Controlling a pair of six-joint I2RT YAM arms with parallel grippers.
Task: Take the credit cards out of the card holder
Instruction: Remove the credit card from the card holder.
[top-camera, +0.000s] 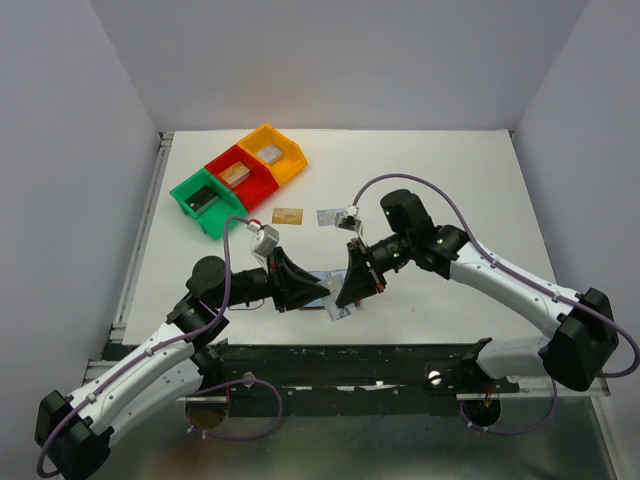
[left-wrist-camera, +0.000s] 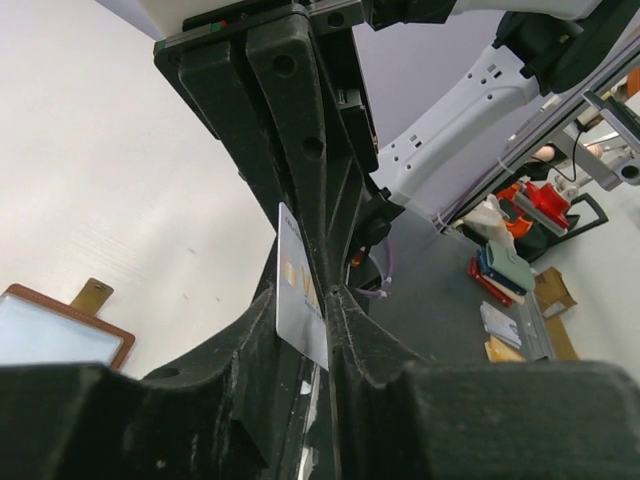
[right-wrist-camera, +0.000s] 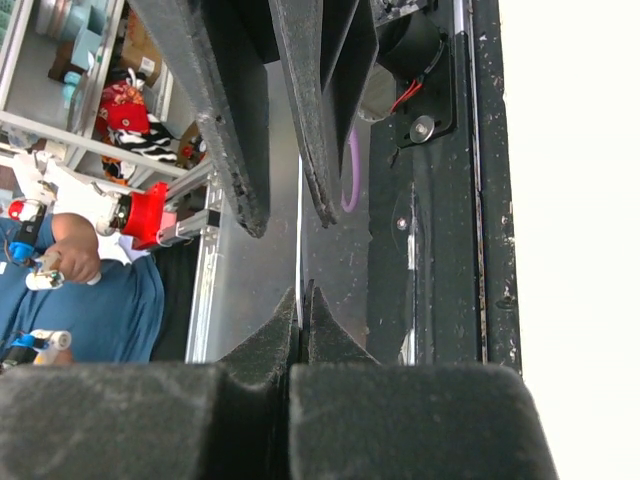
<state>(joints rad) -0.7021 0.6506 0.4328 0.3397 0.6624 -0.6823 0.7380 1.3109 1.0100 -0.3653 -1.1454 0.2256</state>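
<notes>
Right gripper (right-wrist-camera: 301, 300): clamped on a silver card (left-wrist-camera: 300, 305), held clear of the table (top-camera: 450, 180). Left gripper (right-wrist-camera: 288, 225): jaws partway in on either side of the same card, gap showing on one face, no pinch yet. Card holder (left-wrist-camera: 50, 335): lying open on the table below, blue face up. Gold card (top-camera: 288, 216) and a second pale card (top-camera: 331, 216): laid out near the bins (top-camera: 240, 175). Step, by judgement: hand-over. Close squarely on the flat faces, confirm the pinch, then release the right side; avoid twisting or bending the card.
</notes>
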